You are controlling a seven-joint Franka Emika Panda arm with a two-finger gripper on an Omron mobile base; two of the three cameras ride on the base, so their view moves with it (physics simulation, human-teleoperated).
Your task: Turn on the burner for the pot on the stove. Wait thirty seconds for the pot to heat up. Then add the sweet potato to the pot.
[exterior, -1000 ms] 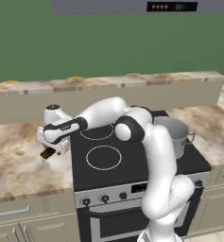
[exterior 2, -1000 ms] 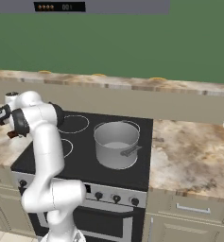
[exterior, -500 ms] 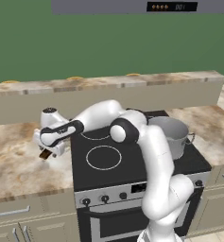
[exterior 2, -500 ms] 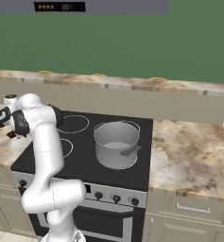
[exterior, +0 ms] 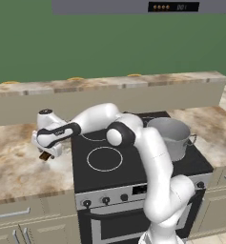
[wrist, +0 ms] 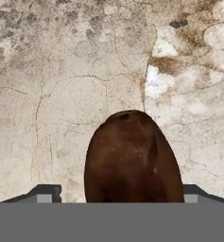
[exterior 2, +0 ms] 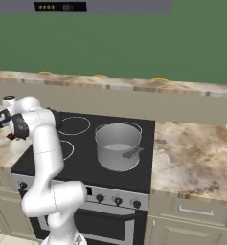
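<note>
Claw [wrist: 132,201] sits low over the marbled bench [exterior: 19,167] to the left of the stove [exterior: 133,162], its two dark fingertips [wrist: 47,193] spread apart on either side of the sweet potato [wrist: 132,158]; whether they press on it cannot be told. Sweet potato lies on the bench just beside the stove's left edge, a dark brown lump under the hand in the left base view. Pot [exterior 2: 118,146] stands on the black glass top at the stove's right side, well apart from the claw
</note>
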